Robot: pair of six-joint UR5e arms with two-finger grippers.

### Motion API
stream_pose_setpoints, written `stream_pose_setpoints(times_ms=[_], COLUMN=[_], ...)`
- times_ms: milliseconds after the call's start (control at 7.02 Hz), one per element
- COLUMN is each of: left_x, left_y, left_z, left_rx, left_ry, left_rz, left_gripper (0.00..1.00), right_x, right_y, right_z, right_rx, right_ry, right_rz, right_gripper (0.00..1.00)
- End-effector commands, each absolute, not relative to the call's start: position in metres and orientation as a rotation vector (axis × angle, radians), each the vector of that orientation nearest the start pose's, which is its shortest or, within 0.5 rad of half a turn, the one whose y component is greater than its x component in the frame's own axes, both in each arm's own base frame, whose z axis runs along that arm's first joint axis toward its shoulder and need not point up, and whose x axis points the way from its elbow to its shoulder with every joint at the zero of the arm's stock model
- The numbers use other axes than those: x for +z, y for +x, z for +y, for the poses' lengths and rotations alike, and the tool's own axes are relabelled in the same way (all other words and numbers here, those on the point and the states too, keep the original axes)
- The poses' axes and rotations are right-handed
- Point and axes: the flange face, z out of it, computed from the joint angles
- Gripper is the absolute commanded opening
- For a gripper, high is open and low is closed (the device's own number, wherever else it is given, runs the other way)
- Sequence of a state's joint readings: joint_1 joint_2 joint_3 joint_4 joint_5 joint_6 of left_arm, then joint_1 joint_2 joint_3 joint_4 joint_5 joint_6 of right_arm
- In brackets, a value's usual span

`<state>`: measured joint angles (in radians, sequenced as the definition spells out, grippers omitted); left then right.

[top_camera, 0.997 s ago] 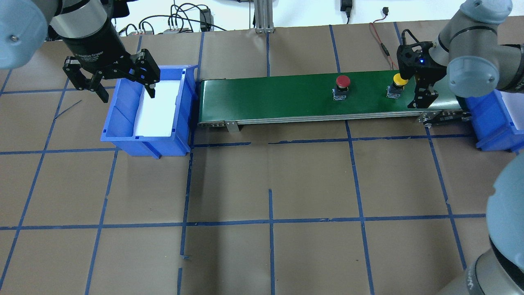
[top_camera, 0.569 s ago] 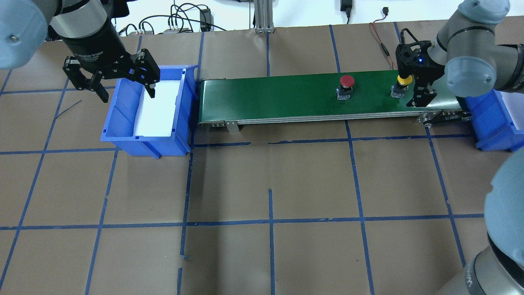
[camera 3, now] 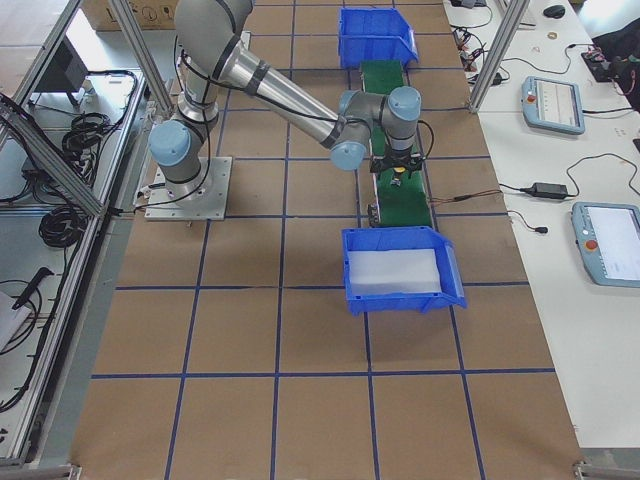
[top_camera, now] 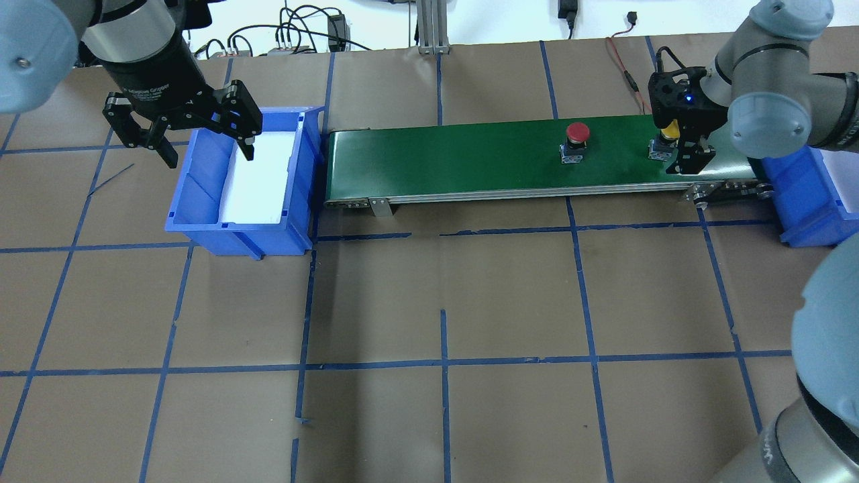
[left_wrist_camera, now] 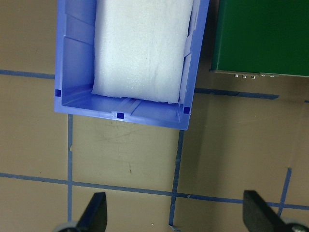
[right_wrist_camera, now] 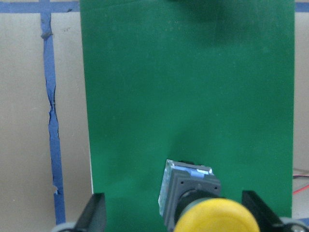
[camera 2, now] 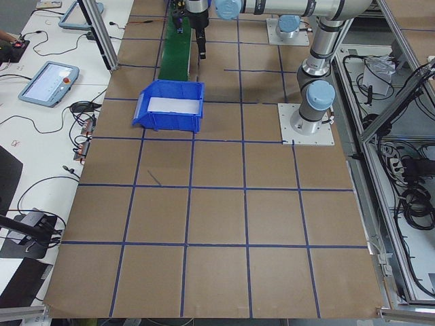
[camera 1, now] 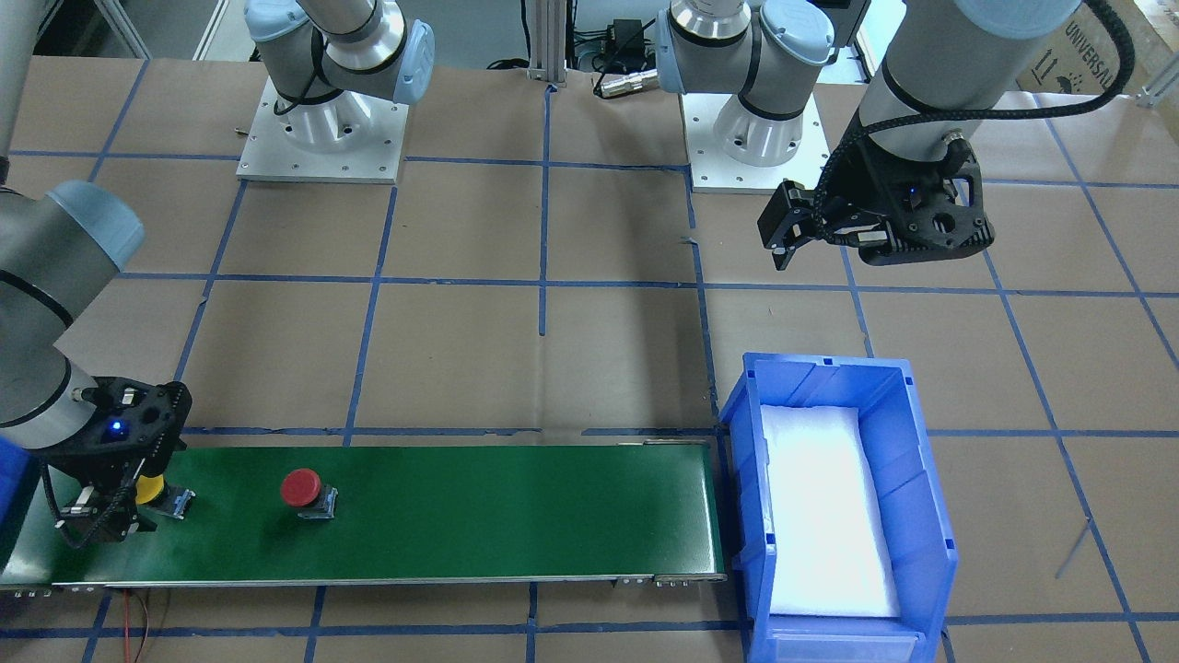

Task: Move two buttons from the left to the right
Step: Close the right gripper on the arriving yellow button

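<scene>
The red button (top_camera: 576,133) stands on the green conveyor belt (top_camera: 470,161), right of its middle; it also shows in the front view (camera 1: 302,489). The yellow button (top_camera: 666,131) stands near the belt's right end, partly hidden under my right gripper (top_camera: 686,159). In the right wrist view the yellow button (right_wrist_camera: 217,218) sits between the spread fingers (right_wrist_camera: 94,214), untouched. The right gripper (camera 1: 103,520) is open around it. My left gripper (top_camera: 208,154) hangs open and empty above the left blue bin (top_camera: 201,225).
The left bin (left_wrist_camera: 120,113) holds only a white foam pad (left_wrist_camera: 140,48). A second blue bin (top_camera: 809,201) stands just past the belt's right end. Cables lie along the table's far edge (top_camera: 302,30). Brown paper with blue tape lines covers the table.
Both buttons have moved right along the belt. The yellow one is now between the right gripper's fingers, and that gripper has shifted slightly. The left arm has not moved.
</scene>
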<state>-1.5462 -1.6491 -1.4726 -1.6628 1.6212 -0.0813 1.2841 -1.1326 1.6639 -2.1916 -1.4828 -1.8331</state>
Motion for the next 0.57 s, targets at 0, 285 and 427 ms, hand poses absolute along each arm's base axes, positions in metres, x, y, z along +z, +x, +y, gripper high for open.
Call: stream_pose_setpoints(times_ms=[0, 285, 427], left_x=[0.488, 0.487, 0.487], left_y=[-0.116, -0.116, -0.115], left_z=[-0.520, -0.520, -0.520], left_rx=[0.109, 0.112, 0.114], left_ry=[-0.158, -0.156, -0.155], left_rz=[3.083, 3.083, 3.081], left_gripper=[1.00, 1.00, 1.00], right_x=[0.260, 0.259, 0.270], right_y=[-0.043, -0.048, -0.048], right_z=[-0.642, -0.641, -0.641], right_rx=[-0.187, -0.127, -0.142], right_ry=[-2.235, -2.254, -2.279], right_rz=[2.278, 2.292, 2.292], right_gripper=[0.50, 0.18, 0.06])
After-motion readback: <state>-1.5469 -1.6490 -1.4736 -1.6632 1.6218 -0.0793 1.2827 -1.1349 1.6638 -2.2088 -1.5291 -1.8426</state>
